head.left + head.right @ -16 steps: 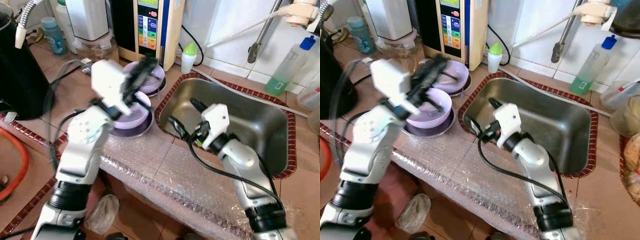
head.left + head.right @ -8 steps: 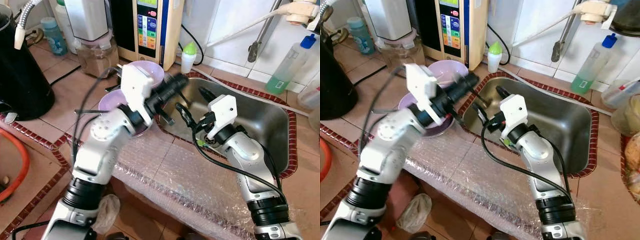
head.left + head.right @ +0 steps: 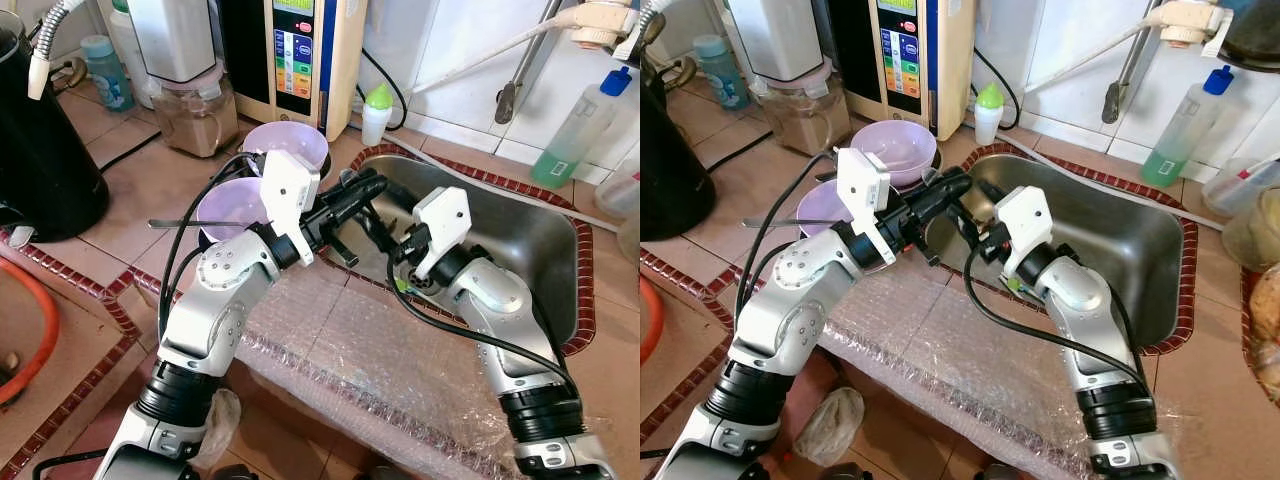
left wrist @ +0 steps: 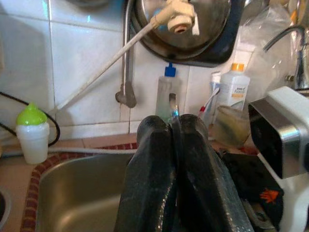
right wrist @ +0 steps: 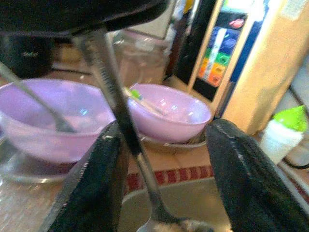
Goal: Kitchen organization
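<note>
My left gripper [image 4: 173,126] pinches a thin metal spoon [image 5: 126,145], which hangs between my spread right gripper [image 5: 169,145] fingers over the steel sink [image 3: 520,250]. No label reads clearly. A second ago my left gripper was at the lilac bowls [image 3: 902,148].

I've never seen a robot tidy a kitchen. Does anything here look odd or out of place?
One thing: the left gripper pinches a spoon by its handle above the sink, its dirty bowl hanging between the right gripper's open fingers. A utensil sticks out of the nearer purple bowl.
</note>
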Available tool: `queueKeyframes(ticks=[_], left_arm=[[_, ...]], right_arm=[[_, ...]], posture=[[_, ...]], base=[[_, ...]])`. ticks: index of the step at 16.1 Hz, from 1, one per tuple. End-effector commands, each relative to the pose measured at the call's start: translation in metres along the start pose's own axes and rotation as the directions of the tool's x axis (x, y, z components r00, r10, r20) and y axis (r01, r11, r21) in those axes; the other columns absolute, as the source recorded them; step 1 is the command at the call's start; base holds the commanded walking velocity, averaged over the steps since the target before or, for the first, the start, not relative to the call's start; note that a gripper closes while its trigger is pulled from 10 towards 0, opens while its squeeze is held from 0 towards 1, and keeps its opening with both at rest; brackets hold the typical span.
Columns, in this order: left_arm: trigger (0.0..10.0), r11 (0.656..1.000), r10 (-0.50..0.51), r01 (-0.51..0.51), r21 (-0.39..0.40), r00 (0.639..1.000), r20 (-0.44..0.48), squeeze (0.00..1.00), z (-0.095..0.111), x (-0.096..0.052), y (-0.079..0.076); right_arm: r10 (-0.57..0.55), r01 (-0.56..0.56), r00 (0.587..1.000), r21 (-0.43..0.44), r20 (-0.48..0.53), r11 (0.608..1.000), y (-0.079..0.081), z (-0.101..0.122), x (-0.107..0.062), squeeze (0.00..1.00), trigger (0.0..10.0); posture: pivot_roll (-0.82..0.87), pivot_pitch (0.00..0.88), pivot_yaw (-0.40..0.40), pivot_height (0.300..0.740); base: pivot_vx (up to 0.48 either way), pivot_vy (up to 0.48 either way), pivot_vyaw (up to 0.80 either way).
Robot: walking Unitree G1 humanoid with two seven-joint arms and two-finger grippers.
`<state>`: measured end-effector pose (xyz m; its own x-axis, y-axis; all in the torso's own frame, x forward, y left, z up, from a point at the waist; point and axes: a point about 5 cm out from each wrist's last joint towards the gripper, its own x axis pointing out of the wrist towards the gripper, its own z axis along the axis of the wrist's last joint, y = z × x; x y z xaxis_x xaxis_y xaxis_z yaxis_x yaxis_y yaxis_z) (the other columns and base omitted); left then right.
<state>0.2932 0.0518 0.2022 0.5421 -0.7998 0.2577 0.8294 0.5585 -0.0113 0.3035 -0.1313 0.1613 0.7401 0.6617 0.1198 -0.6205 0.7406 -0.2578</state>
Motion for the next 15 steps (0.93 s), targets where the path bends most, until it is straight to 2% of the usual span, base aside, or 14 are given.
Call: queueKeyframes(ticks=[1, 6, 8, 11, 13, 15], left_arm=[[0.0, 1.000, -0.009, 0.009, 0.004, 1.000, -0.018, 0.00, -0.004, -0.001, -0.003], [0.0, 1.000, -0.004, 0.004, 0.010, 1.000, -0.021, 0.00, -0.005, -0.001, -0.002], [0.0, 1.000, 0.001, -0.001, 0.017, 1.000, -0.025, 0.00, -0.006, 0.000, -0.001], [0.0, 1.000, 0.010, -0.010, 0.012, 1.000, -0.030, 0.00, -0.009, -0.002, -0.001], [0.0, 1.000, 0.016, -0.015, 0.018, 0.999, -0.031, 0.00, -0.009, -0.003, 0.000], [0.0, 0.999, 0.025, -0.024, 0.041, 0.999, -0.038, 0.00, -0.011, -0.003, 0.000]], right_arm=[[0.037, -0.037, 0.999, 0.021, -0.010, 0.999, -0.005, 0.001, 0.002, 0.00, 0.0], [0.071, -0.070, 0.997, 0.012, -0.027, 0.997, -0.018, 0.005, 0.003, 0.00, 0.0], [0.122, -0.120, 0.991, 0.036, -0.054, 0.992, -0.016, -0.002, 0.002, 0.00, 0.0], [0.135, -0.132, 0.989, 0.045, -0.068, 0.990, -0.013, -0.009, 0.000, 0.00, 0.0], [0.126, -0.124, 0.990, 0.041, -0.070, 0.991, -0.015, -0.009, 0.000, 0.00, 0.0], [0.060, -0.060, 0.996, 0.007, -0.073, 0.998, -0.023, -0.009, 0.002, 0.00, 0.0]], posture=[[-0.04, 0.000, -0.002, 0.740], [-0.04, 0.000, -0.002, 0.740], [-0.05, 0.000, 0.001, 0.740], [-0.05, 0.000, -0.004, 0.740], [-0.05, 0.000, -0.004, 0.740], [-0.05, 0.000, -0.004, 0.740]], base=[[0.000, 0.000, 0.00], [0.000, 0.000, 0.00], [0.000, 0.000, 0.00], [0.000, 0.000, 0.00], [0.000, 0.000, 0.00], [0.000, 0.000, 0.00]])
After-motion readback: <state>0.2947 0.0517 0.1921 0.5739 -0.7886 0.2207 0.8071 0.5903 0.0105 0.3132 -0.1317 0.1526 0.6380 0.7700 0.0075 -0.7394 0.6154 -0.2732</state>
